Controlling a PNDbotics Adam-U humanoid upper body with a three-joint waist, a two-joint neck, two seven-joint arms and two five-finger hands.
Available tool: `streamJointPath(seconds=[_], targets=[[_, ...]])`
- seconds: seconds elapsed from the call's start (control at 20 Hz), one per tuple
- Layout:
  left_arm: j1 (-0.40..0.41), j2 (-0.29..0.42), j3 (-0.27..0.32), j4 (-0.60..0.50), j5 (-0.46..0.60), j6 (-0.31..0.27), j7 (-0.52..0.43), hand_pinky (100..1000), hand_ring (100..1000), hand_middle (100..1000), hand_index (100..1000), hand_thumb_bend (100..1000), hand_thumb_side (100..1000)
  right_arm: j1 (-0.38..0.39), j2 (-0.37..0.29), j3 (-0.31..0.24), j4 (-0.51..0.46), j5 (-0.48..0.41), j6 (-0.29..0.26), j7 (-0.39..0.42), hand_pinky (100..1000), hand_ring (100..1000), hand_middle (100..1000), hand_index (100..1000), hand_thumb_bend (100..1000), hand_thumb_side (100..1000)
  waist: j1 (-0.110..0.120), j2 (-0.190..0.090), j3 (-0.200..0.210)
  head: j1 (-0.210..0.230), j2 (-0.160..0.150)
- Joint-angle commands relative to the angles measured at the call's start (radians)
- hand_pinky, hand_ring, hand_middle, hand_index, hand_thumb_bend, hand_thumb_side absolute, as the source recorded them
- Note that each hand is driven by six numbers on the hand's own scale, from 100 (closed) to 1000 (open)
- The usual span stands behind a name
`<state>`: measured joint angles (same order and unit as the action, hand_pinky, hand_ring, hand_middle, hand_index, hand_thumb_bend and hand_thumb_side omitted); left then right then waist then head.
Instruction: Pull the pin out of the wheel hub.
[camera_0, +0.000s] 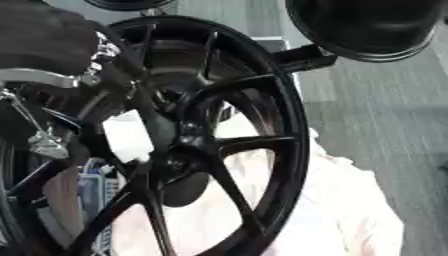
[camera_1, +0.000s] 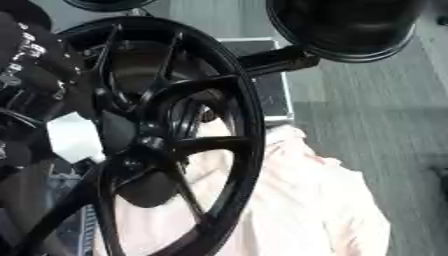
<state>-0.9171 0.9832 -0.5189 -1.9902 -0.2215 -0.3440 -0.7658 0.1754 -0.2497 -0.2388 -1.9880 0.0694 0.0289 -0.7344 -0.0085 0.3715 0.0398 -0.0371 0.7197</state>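
A black spoked wheel (camera_0: 262, 100) fills both views, standing tilted, with its hub (camera_0: 178, 161) low and left of centre. I cannot make out a pin at the hub. A dark rounded shape (camera_1: 147, 189) sits just below the hub, behind the spokes. My left arm, black with silver joints (camera_0: 44, 77), comes in from the left against the wheel's spokes. Its hand (camera_0: 109, 97) is lost among the dark spokes, so its state is unclear. My right hand shows in neither view.
A pale pink cloth (camera_1: 306, 210) lies under and behind the wheel. A big black round body (camera_0: 367, 27) hangs at the upper right, with a black bar (camera_0: 302, 57) reaching the wheel's rim. Grey floor (camera_0: 385, 125) spreads to the right. A white block (camera_0: 127, 137) sits in front of the spokes.
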Motion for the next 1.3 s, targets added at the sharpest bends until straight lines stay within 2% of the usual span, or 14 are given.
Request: streamJointPath(seconds=[0.05,0.55,0.95,1.1,1.3], targets=[[-0.013,0.005,0.0,-0.01,-0.01,0.009,-0.019,791,707,681,799,606,100,-0.003,-0.006,-0.001,-0.012,-0.004,-0.002,0.004,593,627,583,684,100,470,-0.001,-0.015,-0.002,0.002,-0.012],[-0.013,-0.017,-0.016,-0.01,-0.014,0.047,-0.035,784,687,662,783,573,100,-0.006,0.003,0.0,-0.012,-0.011,-0.002,0.007,593,628,583,684,100,470,-0.003,-0.011,-0.003,0.003,-0.015],[-0.013,-0.02,-0.02,-0.01,-0.014,0.055,-0.059,786,692,667,786,601,100,-0.006,0.008,0.0,-0.012,-0.013,-0.003,0.009,594,628,584,684,100,470,-0.005,-0.011,-0.006,-0.013,-0.045],[-0.017,-0.024,-0.024,-0.01,-0.007,0.053,-0.075,788,688,658,778,611,100,-0.007,0.009,0.001,-0.012,-0.015,-0.003,0.01,594,629,584,684,100,470,-0.005,-0.011,-0.006,-0.012,-0.045],[-0.025,-0.026,-0.025,-0.01,0.02,0.07,-0.104,782,663,633,762,581,100,-0.005,0.01,0.002,-0.012,-0.017,-0.001,0.012,594,629,585,685,100,470,-0.004,-0.013,-0.005,-0.012,-0.043]])
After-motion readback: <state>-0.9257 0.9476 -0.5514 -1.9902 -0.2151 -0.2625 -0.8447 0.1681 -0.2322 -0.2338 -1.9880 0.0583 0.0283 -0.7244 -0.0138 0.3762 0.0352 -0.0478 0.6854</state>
